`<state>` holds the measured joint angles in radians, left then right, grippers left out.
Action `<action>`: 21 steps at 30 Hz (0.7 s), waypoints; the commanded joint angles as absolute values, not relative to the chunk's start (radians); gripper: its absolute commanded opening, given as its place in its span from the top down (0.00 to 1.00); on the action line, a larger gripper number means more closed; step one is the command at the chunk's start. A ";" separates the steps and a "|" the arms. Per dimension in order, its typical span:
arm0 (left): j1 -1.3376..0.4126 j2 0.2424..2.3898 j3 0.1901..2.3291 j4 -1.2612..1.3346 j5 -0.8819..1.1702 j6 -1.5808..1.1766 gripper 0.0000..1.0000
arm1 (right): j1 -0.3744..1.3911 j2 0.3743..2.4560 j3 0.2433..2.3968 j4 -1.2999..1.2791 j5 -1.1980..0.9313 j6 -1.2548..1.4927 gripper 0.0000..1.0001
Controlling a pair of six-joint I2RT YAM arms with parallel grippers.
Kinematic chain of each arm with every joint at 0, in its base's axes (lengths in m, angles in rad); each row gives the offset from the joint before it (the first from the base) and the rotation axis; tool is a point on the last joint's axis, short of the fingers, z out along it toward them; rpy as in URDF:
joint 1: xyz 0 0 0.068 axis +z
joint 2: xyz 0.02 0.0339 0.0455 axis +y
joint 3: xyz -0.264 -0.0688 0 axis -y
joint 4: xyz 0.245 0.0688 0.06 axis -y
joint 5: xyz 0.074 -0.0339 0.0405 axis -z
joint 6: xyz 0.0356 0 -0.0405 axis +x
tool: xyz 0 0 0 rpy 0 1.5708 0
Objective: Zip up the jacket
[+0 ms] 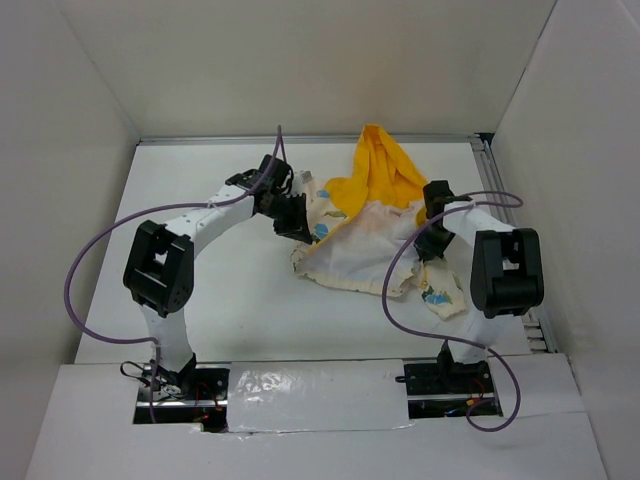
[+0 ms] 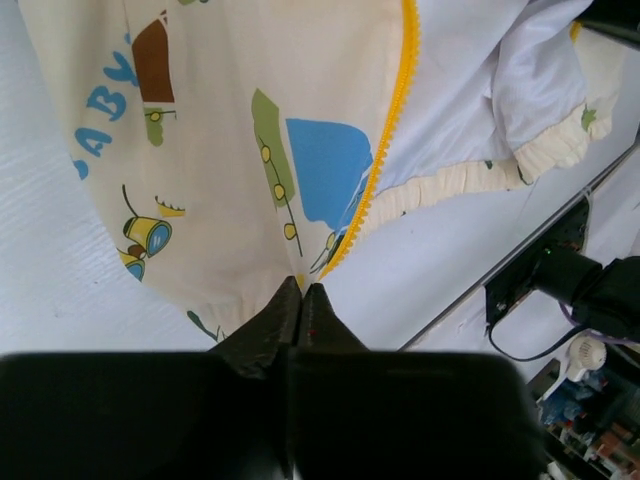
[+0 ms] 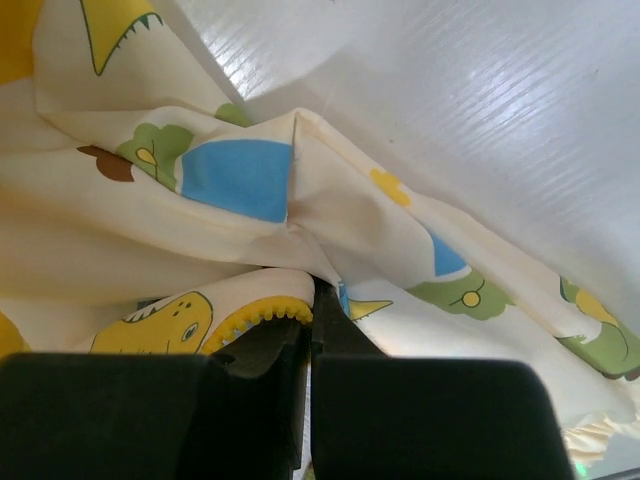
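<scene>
The jacket [image 1: 365, 245] lies crumpled at the table's back middle, cream with cartoon prints, its yellow hood [image 1: 378, 172] spread towards the far wall. My left gripper [image 1: 293, 224] is at the jacket's left edge. In the left wrist view its jaws [image 2: 301, 288] are shut on the hem right where the yellow zipper strip [image 2: 388, 140] ends. My right gripper [image 1: 430, 246] is at the jacket's right side. In the right wrist view it [image 3: 310, 302] is shut on a fold of cream fabric [image 3: 350, 200] edged with yellow zipper teeth [image 3: 262, 311].
White walls close in the table on three sides. A metal rail [image 1: 492, 175] runs along the right edge. Purple cables [image 1: 72, 290] loop beside the left arm and over the jacket's right part [image 1: 392, 290]. A black mount [image 2: 560, 272] sits by the rail.
</scene>
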<state>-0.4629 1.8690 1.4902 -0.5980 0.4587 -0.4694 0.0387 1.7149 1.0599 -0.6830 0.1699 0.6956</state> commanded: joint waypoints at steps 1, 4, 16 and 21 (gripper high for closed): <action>-0.468 1.887 1.523 -0.580 0.514 -0.437 1.00 | 0.029 1.752 1.130 -0.739 0.242 0.670 1.00; -0.463 1.870 1.516 -0.560 0.540 -0.433 1.00 | 0.008 1.804 1.240 -0.785 0.291 0.661 1.00; -0.456 1.760 1.431 -0.512 0.545 -0.561 1.00 | 0.270 1.615 1.381 -1.142 0.428 0.739 1.00; -0.468 1.721 1.342 -0.453 0.549 -0.618 1.00 | 0.526 1.672 1.384 -1.310 0.545 0.932 0.96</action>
<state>-0.4606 1.7699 1.3811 -0.5018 0.5198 -0.5671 0.4385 1.6329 1.3884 -1.1332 0.4412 0.7872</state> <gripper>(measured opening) 0.033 0.043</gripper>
